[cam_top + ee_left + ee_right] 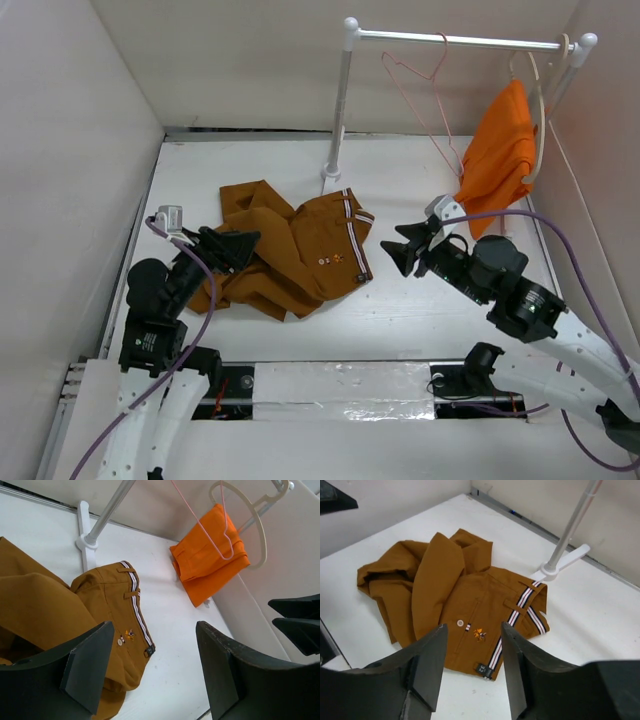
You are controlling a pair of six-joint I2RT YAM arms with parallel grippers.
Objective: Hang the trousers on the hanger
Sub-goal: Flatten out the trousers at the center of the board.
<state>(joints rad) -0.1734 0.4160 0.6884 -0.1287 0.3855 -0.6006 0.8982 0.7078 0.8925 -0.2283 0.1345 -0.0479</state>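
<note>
Since neither pincer has anything in it, the task looks barely begun. The left pincer (238, 250) stands with its jaws well apart and empty, high over the rumpled leg end of the long ochre-brown fabric trousers (300, 250). The right pincer (392, 256) is about half open and also empty. It sits just off the waistband end, its tips pointing at the white-and-red stripe.

The trousers lie between the two pincers in a loose heap on the white table (420, 310), legs folded over one another towards the left pincer and the buttoned waistband flatter towards the right one.

Beyond the right pincer and well above it, the thin pink triangular wire hanger (415, 110) hangs bare by its hook from the white rail (450, 40). Next along the rail, further to that pincer's right, is a thicker cream hanger (540, 100) carrying a small bright orange garment (500, 150).

Everything remains to be done: gripping the trousers, lifting them, and getting them onto the pink hanger.

There is open table in front of the right pincer and beyond the trousers. The rail's upright post (340, 110) stands just past the waistband, though, and the side walls close in outside each pincer. In my judgement the orange garment crowds the pink hanger on its far side.
</note>
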